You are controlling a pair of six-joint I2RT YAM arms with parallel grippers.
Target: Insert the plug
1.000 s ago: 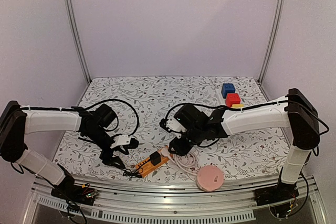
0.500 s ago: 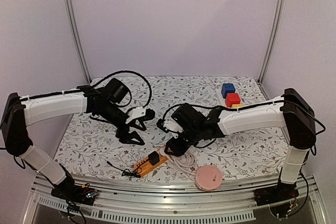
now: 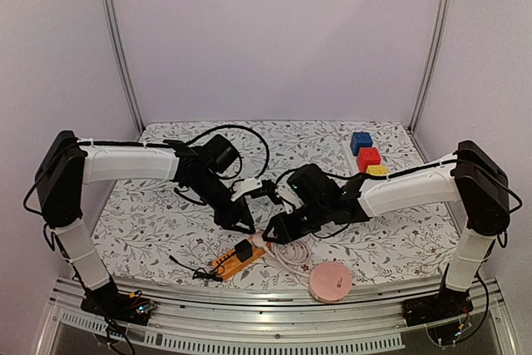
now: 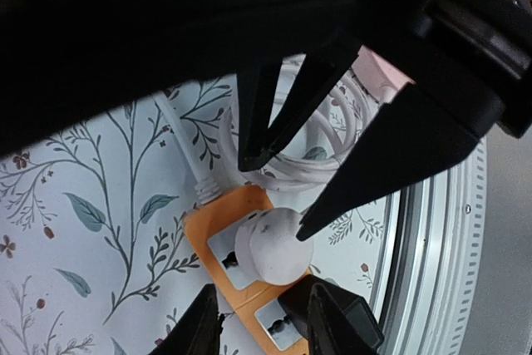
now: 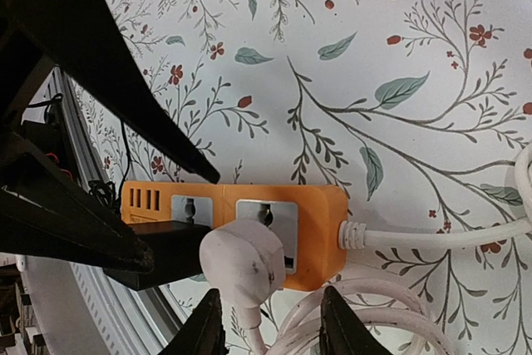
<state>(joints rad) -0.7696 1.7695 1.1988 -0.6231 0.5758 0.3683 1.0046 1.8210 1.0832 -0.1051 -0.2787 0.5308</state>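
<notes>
Near the front edge lies a smooth, round pink disc (image 3: 332, 282). Behind it, a boxy orange plastic power strip (image 5: 320, 218) trails a white cord (image 5: 432, 237) and carries a black adapter (image 5: 158, 259). The rounded white plug (image 5: 245, 263) sits on one of its sockets. Both arms reach low over the floral worktop (image 3: 141, 230). The left gripper (image 4: 262, 305) has its jaws narrowly parted and empty. The right gripper (image 5: 270, 313) has its jaws parted and empty, just short of the plug.

White plug (image 5: 243, 265) pins out of sight against orange power strip (image 5: 320, 226). White cord (image 5: 391, 239) cut by picture edge.
</notes>
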